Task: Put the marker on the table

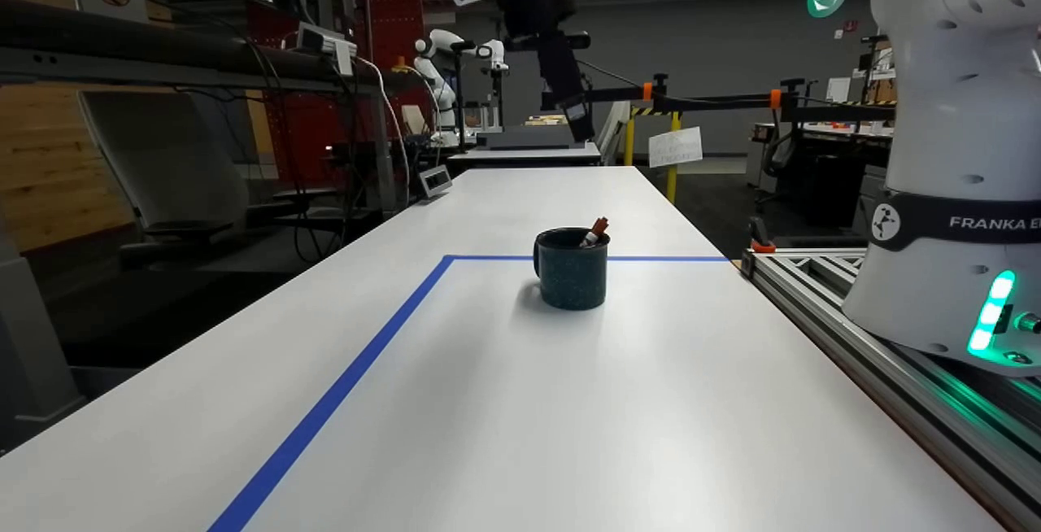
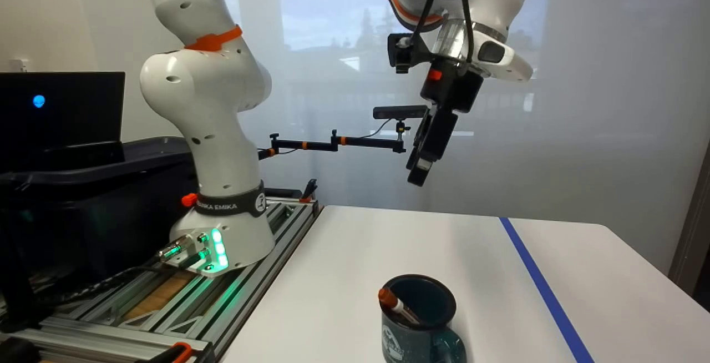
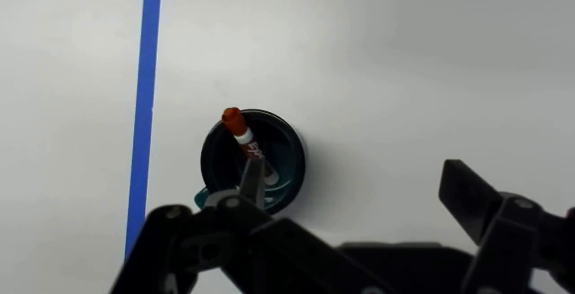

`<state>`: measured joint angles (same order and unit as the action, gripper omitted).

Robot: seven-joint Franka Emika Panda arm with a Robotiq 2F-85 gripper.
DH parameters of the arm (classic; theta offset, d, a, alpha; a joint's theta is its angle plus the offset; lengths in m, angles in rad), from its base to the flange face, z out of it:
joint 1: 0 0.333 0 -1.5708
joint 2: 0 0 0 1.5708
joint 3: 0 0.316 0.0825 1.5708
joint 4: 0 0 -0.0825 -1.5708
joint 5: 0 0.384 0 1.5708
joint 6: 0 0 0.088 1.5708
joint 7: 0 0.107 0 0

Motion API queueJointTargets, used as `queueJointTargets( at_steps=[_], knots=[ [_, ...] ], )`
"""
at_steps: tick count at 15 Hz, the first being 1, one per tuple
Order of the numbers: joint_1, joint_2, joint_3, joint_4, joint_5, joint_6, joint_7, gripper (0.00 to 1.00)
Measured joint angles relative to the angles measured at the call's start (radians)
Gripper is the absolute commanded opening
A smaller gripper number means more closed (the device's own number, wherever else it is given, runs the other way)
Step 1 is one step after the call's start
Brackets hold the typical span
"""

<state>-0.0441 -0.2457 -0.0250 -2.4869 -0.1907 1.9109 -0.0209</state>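
Tool (image 3: 353,168) above table (image 1: 504,434), fingers spread wide apart. Marker (image 3: 244,137) leaning inside dark teal cup (image 1: 573,280): orange-brown cap up past the rim, white band under it, brown barrel with white lettering. Table white, faintly glossy; blue tape (image 1: 350,377) makes a corner. Metal rail (image 1: 846,345) along one table edge, bearing white base (image 1: 935,288). Beyond: grey chair (image 1: 175,158), red panel (image 1: 394,28), grey wall (image 1: 716,60); pale screen (image 2: 610,130) in an exterior view.

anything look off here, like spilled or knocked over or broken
Nothing stands out. The dark teal mug stands upright on the white table, with no spill or damage visible. The marker leans inside it, its reddish end poking above the mug, which looks ordinary enough.
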Motion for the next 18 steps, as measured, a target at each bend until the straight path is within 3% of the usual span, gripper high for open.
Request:
queueJointTargets(
  at_steps=[4, 7, 13, 18],
  knots=[
    [-0.026, 0.058, -0.074, -0.03, -0.045, 0.06, -0.232, 1.0],
    [-0.035, 0.124, -0.125, -0.029, 0.01, 0.091, -0.404, 1.0],
    [-0.034, 0.158, -0.132, -0.017, 0.03, 0.092, -0.439, 1.0],
    [-0.039, 0.199, -0.132, -0.017, -0.025, 0.118, -0.458, 1.0]
  ],
)
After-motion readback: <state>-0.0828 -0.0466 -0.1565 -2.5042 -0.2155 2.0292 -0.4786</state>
